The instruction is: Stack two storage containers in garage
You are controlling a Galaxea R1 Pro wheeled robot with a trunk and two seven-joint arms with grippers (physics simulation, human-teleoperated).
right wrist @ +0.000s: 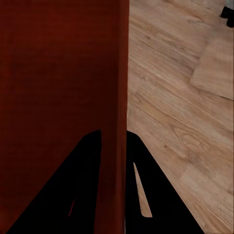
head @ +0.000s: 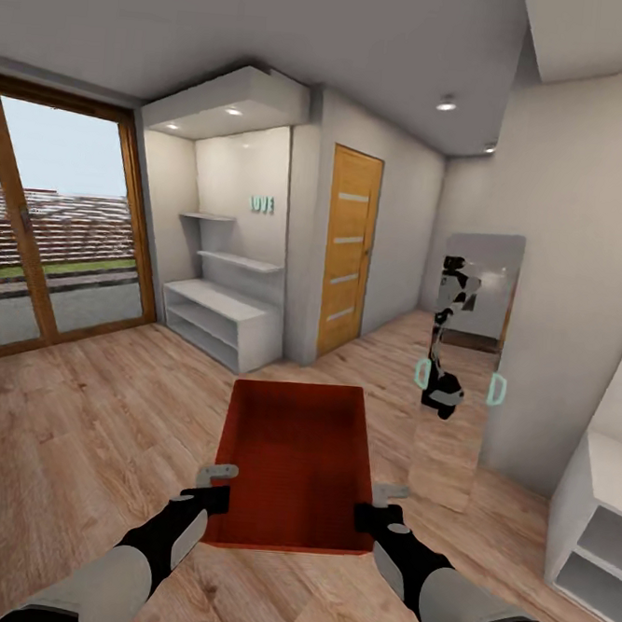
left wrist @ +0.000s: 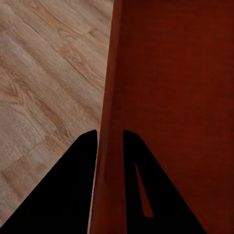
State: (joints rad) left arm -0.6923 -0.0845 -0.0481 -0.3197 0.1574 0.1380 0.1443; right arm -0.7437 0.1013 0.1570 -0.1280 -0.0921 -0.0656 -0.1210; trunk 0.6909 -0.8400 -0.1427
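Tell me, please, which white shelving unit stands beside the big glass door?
The low white shelf unit in the far alcove, under the wall shelves; the other white unit sits at the view's right edge.

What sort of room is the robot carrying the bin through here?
Probably an entry or hallway area of a home: light wood plank floor, a white built-in shelving niche, a slatted wooden door and a tall leaning mirror. A glazed sliding door shows outdoors.

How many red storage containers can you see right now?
1. The storage container is held above the wood floor in front of the robot, left pincer and right pincer gripping its side walls. The second may be out of frame.
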